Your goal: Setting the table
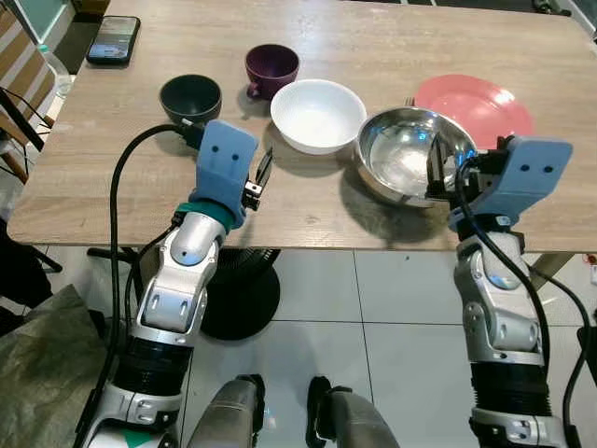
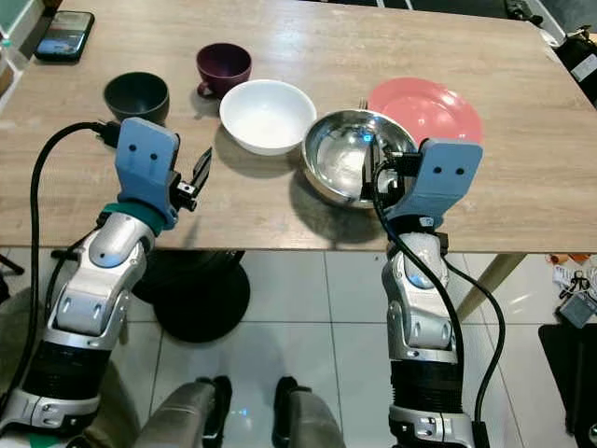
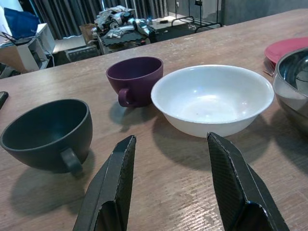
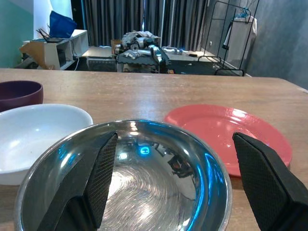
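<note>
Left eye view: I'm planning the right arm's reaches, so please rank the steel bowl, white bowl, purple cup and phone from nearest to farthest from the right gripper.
1. Steel bowl, right at the right gripper.
2. White bowl, toward the middle.
3. Purple cup, further left and back.
4. Phone, far left corner.

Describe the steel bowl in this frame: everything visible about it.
The steel bowl is a round, shiny metal bowl, looking like polished stainless steel, with a thin rolled rim and a mirror-like inside that reflects the room. It stands upright and empty on the wooden table near its front edge. The white bowl sits close at its left, and the red plate lies behind it to the right, partly hidden by its rim. The right gripper is open, its fingers spread on either side of the near rim.
</note>
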### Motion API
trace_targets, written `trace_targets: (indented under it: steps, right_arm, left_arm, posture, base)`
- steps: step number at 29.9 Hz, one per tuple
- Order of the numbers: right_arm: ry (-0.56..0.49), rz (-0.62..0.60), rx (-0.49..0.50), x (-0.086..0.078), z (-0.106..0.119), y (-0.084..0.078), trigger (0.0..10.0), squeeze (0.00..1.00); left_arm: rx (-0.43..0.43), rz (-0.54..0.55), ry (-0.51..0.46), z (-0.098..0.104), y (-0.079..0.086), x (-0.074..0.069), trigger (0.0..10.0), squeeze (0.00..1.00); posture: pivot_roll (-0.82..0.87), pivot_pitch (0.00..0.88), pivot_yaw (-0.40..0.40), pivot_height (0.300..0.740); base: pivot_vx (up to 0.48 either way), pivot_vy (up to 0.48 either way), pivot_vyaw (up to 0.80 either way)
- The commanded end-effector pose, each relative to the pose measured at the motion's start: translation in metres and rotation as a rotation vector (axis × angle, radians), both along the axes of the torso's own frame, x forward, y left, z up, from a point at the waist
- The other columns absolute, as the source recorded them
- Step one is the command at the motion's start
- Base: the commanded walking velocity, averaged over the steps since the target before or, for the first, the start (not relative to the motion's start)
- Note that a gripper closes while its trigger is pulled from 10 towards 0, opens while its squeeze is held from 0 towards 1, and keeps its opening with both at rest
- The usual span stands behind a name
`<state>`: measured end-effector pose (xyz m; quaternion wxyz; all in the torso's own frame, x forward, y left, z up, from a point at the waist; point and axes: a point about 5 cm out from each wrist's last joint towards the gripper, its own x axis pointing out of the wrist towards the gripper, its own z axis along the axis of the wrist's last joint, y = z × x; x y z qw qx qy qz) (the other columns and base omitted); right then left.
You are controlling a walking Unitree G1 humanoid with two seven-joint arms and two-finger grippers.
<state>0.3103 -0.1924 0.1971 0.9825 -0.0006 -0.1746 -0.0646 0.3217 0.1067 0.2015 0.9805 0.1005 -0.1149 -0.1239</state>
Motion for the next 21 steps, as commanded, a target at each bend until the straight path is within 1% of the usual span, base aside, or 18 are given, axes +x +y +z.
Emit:
trace_targets:
  steps: [1, 6, 10, 18, 21]
  right_arm:
    - [0.001, -0.014, 0.018, 0.0003, -0.0015, -0.0001, 10.0, 0.0]
    - [0.002, -0.013, 0.017, -0.0003, -0.0021, 0.0002, 10.0, 0.0]
    - [0.008, -0.018, 0.016, 0.0001, -0.0035, -0.0025, 10.0, 0.0]
    - [0.0, -0.01, 0.019, 0.001, -0.0013, 0.0024, 10.0, 0.0]
    - [0.004, -0.017, 0.017, 0.0002, -0.0023, -0.0008, 10.0, 0.0]
  left_arm:
    - [0.007, -0.014, 0.019, -0.0043, -0.0023, -0.0002, 10.0, 0.0]
    - [0.007, -0.014, 0.019, -0.0043, -0.0024, 0.0002, 10.0, 0.0]
    - [-0.004, -0.01, 0.017, -0.0033, -0.0039, -0.0001, 10.0, 0.0]
    - [-0.021, -0.019, 0.013, -0.0023, -0.006, 0.0011, 10.0, 0.0]
    - [-0.022, -0.021, 0.013, -0.0015, -0.0078, 0.0014, 10.0, 0.0]
  posture:
    - [0.16, 0.108, 0.014, 0.74]
    - [0.16, 0.11, 0.013, 0.74]
    - [0.17, 0.112, 0.016, 0.74]
    - [0.16, 0.115, 0.014, 0.74]
    - [0.16, 0.117, 0.016, 0.74]
  base:
    - [0.0, 0.0, 0.0]
    - [0.0, 0.0, 0.0]
    - [0.0, 0.0, 0.0]
    - [0.0, 0.0, 0.0]
    - [0.0, 0.0, 0.0]
